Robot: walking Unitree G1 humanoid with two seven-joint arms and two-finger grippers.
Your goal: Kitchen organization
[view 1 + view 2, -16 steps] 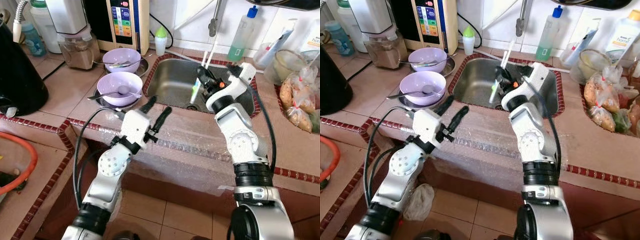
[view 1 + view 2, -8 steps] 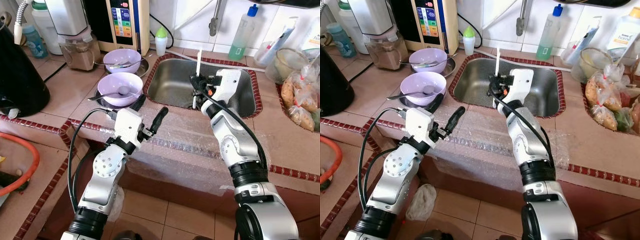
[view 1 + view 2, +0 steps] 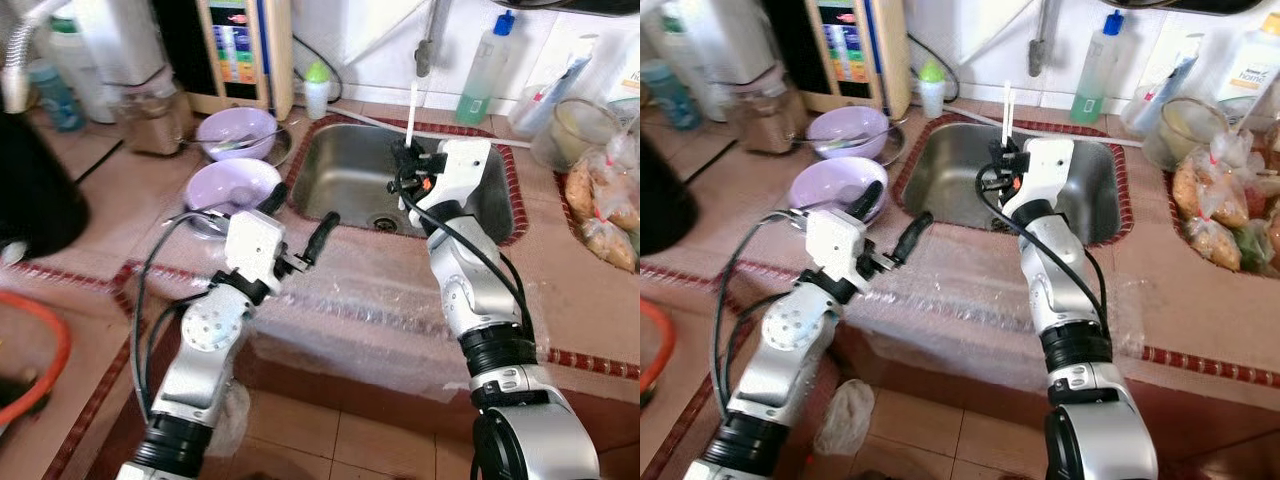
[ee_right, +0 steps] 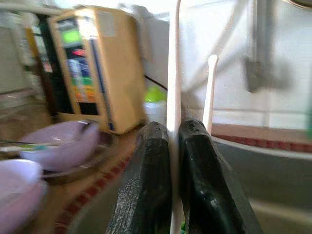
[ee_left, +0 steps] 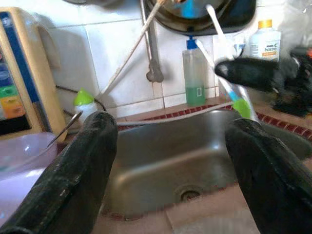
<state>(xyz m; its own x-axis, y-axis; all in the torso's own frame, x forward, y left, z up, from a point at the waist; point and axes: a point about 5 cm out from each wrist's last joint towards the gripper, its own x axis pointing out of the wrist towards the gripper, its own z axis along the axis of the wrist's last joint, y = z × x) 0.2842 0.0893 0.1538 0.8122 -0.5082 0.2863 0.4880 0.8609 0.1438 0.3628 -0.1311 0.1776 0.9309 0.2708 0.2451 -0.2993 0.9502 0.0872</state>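
Left eye view: a tiled counter [image 3: 120, 210] with red-brown edging is seen, its front lip covered by a sheet of bubble wrap [image 3: 380, 290].

Sink [image 3: 355, 175]: steel, set into the counter, drain visible; a tap [image 3: 427, 35] hangs above its back edge.

Water unit [image 3: 240, 50]: beige, with a coloured panel, stood at the back wall to the left of the sink.

Blender jar [image 3: 150, 105]: placed left of the water unit, blurred.

Right arm: raised over the sink. The right gripper [image 4: 174, 146] is pressed together on two white sticks [image 4: 174, 73], held upright above the basin; a green tip is seen at their lower end in the left wrist view [image 5: 240, 107]. Whether these are toothbrushes or chopsticks cannot be told.

Left arm: held at the counter's front edge. The left gripper [image 3: 303, 214] is spread wide, holding nothing, its fingers pointed towards the sink, near the front bowl.

Bowls: two lilac ones between blender and sink. The front bowl [image 3: 232, 185] holds a spoon; the rear bowl [image 3: 236, 128] also holds utensils.

Bags [image 3: 600, 205]: clear, filled with produce, laid on the counter right of the sink.

Soap bottle [image 3: 483, 70]: green liquid, blue cap, stood behind the sink.

Small bottle [image 3: 317, 88]: white with green cap, between water unit and sink.
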